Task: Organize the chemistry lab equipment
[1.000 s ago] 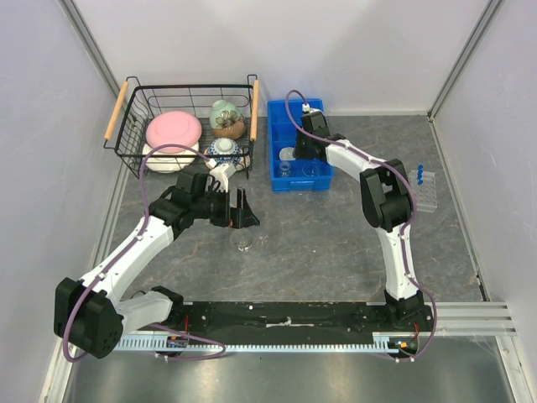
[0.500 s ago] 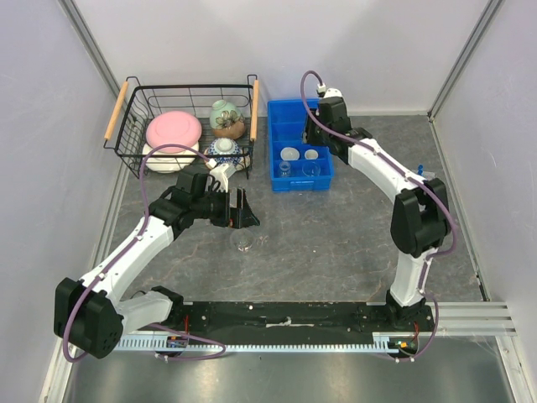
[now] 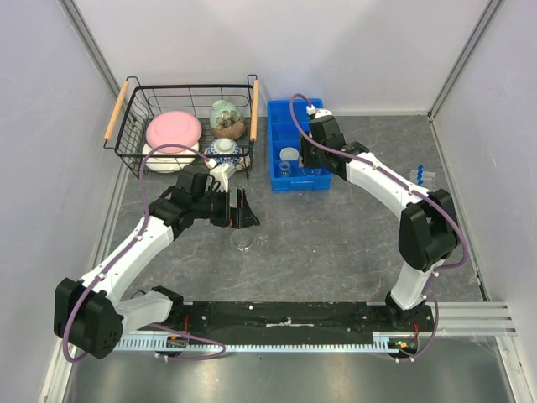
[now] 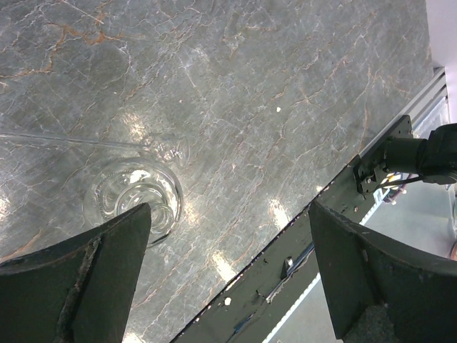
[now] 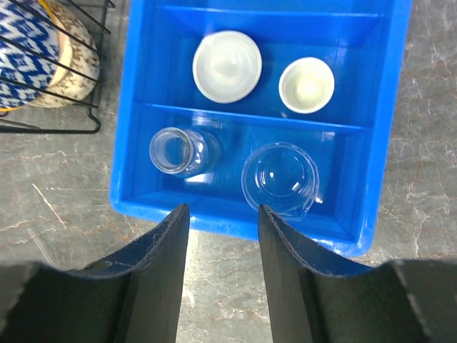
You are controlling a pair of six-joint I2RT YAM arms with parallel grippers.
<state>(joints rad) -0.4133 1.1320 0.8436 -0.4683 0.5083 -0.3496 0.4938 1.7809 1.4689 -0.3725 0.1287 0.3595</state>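
Under my left pincer (image 4: 230, 214), closer to one fingertip than centred, sits the glass flask (image 4: 132, 196) on the bench (image 4: 285, 86). Jaws wide apart, so I'd centre over it first, then squeeze gently.

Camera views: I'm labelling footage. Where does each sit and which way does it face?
Top external: above and behind, looking down on the table; left arm and right arm show.
Left wrist: looks down at a glass flask; left gripper at bottom.
Right wrist: looks straight down into the blue bin; right gripper at bottom.
Shared: top external also shows the glass flask and blue bin.
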